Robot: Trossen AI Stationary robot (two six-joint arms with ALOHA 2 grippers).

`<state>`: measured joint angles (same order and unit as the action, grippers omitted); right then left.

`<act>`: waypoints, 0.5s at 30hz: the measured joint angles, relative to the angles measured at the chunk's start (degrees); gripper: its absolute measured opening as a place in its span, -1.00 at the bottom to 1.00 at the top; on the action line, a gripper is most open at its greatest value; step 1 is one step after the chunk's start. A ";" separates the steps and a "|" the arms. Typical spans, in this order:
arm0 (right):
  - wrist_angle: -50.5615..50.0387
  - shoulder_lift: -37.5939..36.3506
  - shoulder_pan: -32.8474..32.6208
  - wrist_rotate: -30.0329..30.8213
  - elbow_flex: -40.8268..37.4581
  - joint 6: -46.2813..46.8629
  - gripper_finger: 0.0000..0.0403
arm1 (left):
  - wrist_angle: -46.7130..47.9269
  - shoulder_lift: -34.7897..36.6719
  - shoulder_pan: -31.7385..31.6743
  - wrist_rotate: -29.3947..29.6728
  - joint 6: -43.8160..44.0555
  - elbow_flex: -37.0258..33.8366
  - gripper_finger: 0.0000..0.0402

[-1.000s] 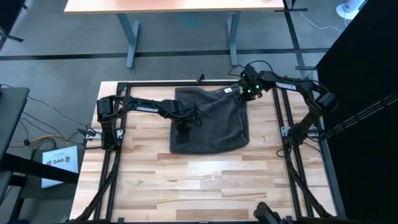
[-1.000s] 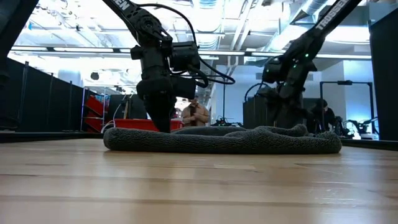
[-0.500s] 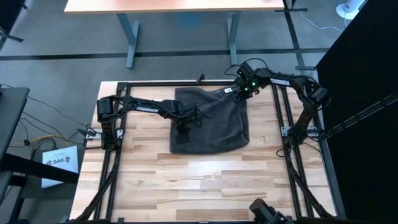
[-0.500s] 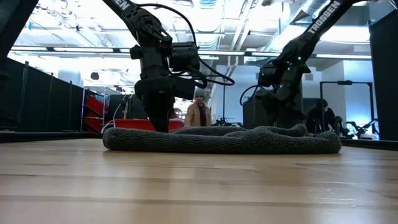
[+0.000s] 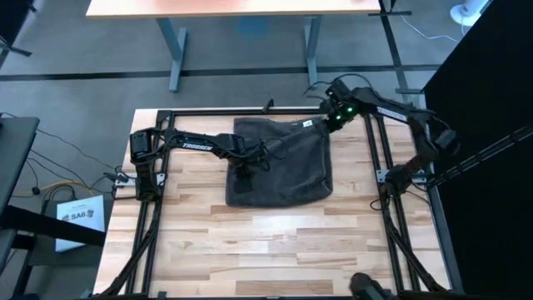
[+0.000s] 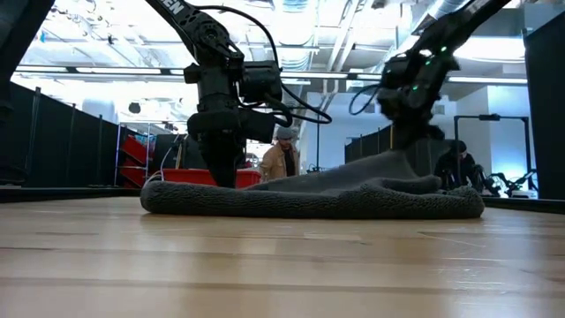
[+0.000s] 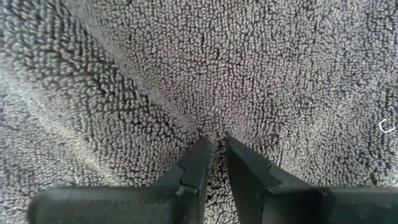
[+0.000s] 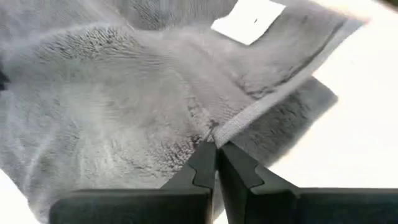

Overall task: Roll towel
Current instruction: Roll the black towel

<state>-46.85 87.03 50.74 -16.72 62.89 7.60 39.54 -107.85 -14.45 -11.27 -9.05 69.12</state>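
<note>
The dark grey towel (image 5: 287,167) lies spread on the far middle of the wooden table, with its white tag (image 8: 249,22) near the far right corner. My left gripper (image 5: 241,182) points down onto the towel's left part, near its near-left corner, nearly shut with terry between the fingers (image 7: 213,140). My right gripper (image 5: 326,127) is shut on the towel's far right corner, which is raised off the table (image 6: 388,166). The rest of the towel (image 6: 309,201) lies flat. My left gripper comes from above, pointing down, and pinches a small tuck of the towel's upper surface (image 7: 211,132) between its two fingers. The towel there stays down on the table. My right gripper pinches the hemmed edge (image 8: 231,129) at the towel's far right corner, close to the white tag. It comes slanting down from the far right. That corner is lifted, and the cloth slopes down from it to the table.
Black frame rails (image 5: 379,167) run along the table's sides and far edge. Bare wood (image 5: 275,242) lies between the towel and the near edge. A person (image 6: 281,161) stands in the room far behind the table.
My right gripper has shut on the towel's far right corner and has risen with it, slightly toward the table's right edge. That corner is now lifted off the table into a slope, while the rest of the towel stays flat under my still left gripper.
</note>
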 joint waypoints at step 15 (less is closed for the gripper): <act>-2.94 -1.06 1.73 1.95 -7.04 -0.37 -0.94 | -0.25 0.02 -0.14 0.00 -0.75 0.02 -0.79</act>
<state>-49.79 85.97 52.47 -14.76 55.85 7.22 39.29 -107.83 -14.59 -11.27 -9.80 69.14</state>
